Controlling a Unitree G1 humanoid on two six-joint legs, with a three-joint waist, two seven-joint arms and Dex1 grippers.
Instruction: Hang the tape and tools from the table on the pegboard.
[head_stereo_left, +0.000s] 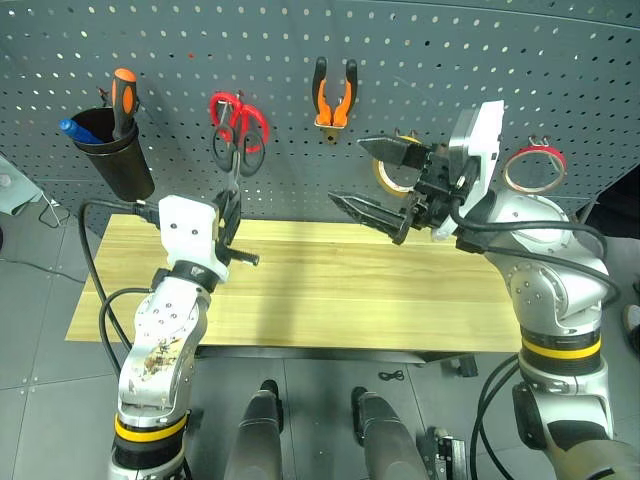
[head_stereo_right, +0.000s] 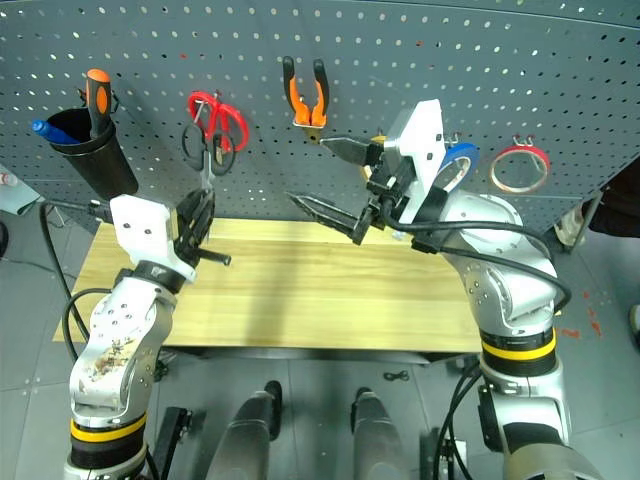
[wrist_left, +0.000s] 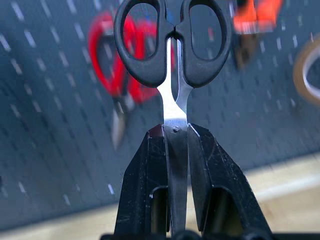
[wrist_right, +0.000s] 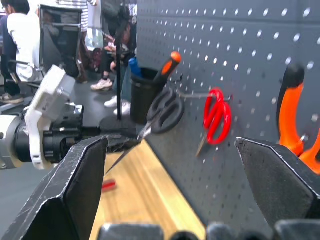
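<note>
Black-handled scissors (wrist_left: 172, 45) stand upright, blades clamped in your left tool (head_stereo_left: 230, 218), loops toward the pegboard (head_stereo_left: 420, 40) just ahead; right tool (head_stereo_left: 385, 185) gapes empty.

Matt dark grey sheet metal for the pegboard (head_stereo_left: 420, 60), punched with round holes. Pale yellow wood planks, smooth with faint grain, on the table (head_stereo_left: 330, 300). Matt black plastic handles and bright, polished steel blades on the black-handled scissors (wrist_left: 172, 65), pinched between the matt black plastic fingers (wrist_left: 145, 190) of the left tool (wrist_left: 176, 150). Glossy red plastic handles on the red-handled scissors (head_stereo_left: 238, 125). Glossy orange and black grips on the pliers (head_stereo_left: 334, 95). Shiny black plastic cup (head_stereo_left: 115, 160). Thin glossy red tape (head_stereo_left: 535, 168).
</note>
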